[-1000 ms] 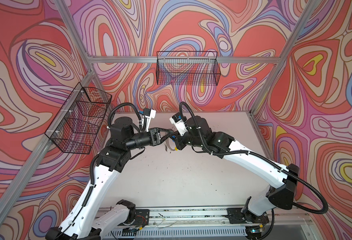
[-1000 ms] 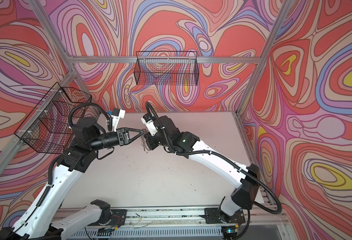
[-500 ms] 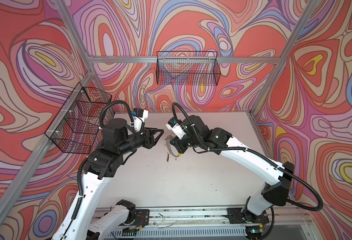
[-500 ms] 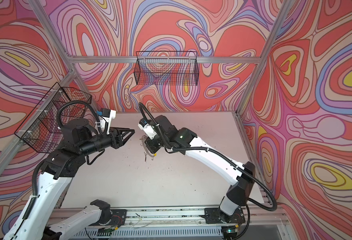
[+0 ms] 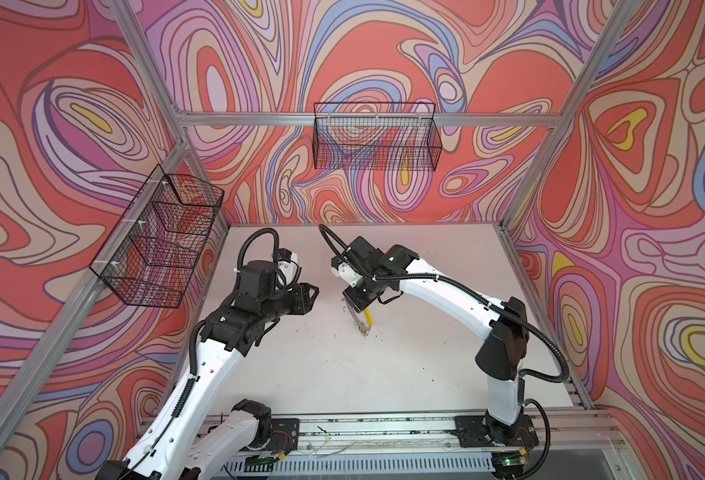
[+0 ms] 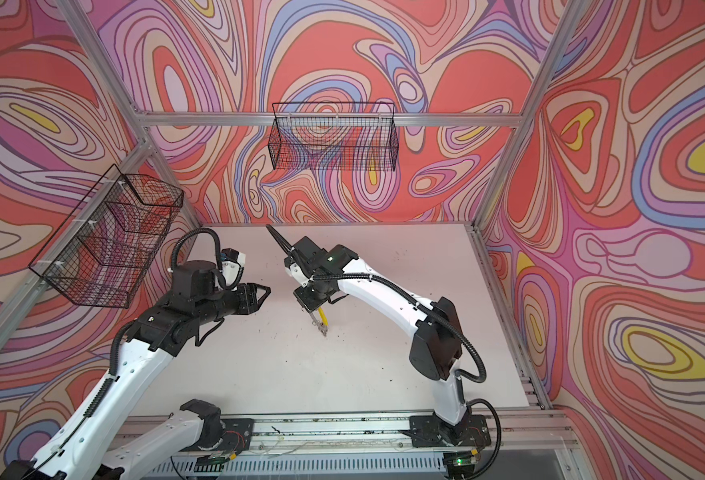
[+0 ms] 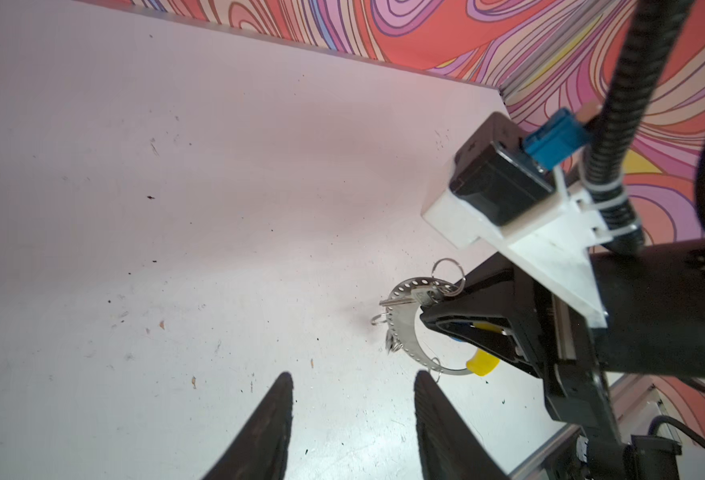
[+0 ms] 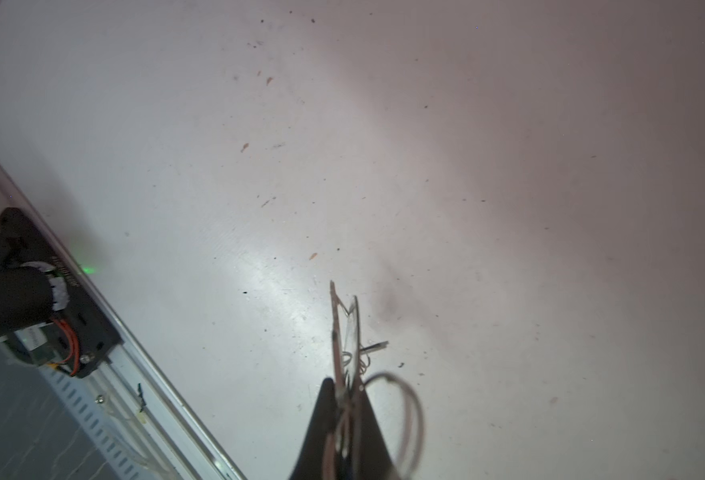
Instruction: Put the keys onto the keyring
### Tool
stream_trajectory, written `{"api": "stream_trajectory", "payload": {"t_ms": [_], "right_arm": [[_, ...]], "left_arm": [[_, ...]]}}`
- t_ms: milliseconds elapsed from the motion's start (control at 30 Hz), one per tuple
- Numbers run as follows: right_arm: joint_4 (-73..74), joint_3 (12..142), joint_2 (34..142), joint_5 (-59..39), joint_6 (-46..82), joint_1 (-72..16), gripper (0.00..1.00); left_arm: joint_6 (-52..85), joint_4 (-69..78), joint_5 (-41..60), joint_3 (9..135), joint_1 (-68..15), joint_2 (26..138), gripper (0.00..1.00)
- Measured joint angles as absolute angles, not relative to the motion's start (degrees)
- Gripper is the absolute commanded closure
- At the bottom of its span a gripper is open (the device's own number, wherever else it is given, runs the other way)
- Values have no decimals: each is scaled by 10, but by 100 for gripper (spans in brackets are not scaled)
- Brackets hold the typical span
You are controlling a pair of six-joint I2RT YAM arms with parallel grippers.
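Note:
My right gripper (image 5: pixel 352 305) (image 6: pixel 311 305) is shut on the keyring (image 7: pixel 404 332), a thin grey perforated hoop with a yellow segment (image 7: pixel 482 365). The hoop hangs well above the white table (image 5: pixel 384 374). Small wire rings (image 7: pixel 448 266) dangle from it. One silver key (image 7: pixel 406 300) lies along the hoop at the jaw tips, and a bit of blue (image 7: pixel 456 338) shows between the jaws. No black tag shows. In the right wrist view the keyring (image 8: pixel 336 324) is edge-on. My left gripper (image 5: pixel 311 291) (image 7: pixel 352 376) stands open and empty, a short way left of the keyring.
A black wire basket (image 5: pixel 159 241) hangs on the left wall and another basket (image 5: pixel 377 137) on the back wall. The arms' base rail (image 5: pixel 384 428) runs along the table's front edge. Small dark specks lie scattered on the table.
My left gripper was at the keyring beside the right gripper. It has let go, opened and drawn back to the left. The right gripper has come down with the keyring.

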State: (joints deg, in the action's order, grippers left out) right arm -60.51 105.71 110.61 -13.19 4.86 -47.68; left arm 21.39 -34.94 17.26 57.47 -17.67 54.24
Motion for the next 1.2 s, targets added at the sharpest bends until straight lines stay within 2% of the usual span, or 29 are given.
{"api": "stream_trajectory", "payload": {"t_ms": [200, 367, 433, 567, 667, 800, 1033, 1200], "right_arm": [[-475, 973, 1026, -300, 119, -433, 100], [-355, 944, 987, -359, 265, -354, 100], [-328, 933, 990, -361, 317, -340, 100], [-300, 896, 994, -359, 412, -343, 100], [-276, 864, 994, -356, 475, -347, 100], [-258, 834, 990, -354, 535, -347, 100], [-235, 835, 982, -356, 580, -344, 100], [-234, 838, 982, -360, 588, -344, 100]], "left_arm": [[213, -314, 252, 526, -176, 499, 41], [210, -284, 312, 505, -198, 478, 43], [182, -290, 281, 521, -255, 492, 43], [104, -298, 154, 562, -397, 542, 42], [54, -284, 55, 564, -445, 567, 42], [-1, -259, -32, 564, -466, 597, 41], [-48, -243, -89, 565, -481, 653, 40], [-66, -233, -143, 571, -484, 679, 42]]}}
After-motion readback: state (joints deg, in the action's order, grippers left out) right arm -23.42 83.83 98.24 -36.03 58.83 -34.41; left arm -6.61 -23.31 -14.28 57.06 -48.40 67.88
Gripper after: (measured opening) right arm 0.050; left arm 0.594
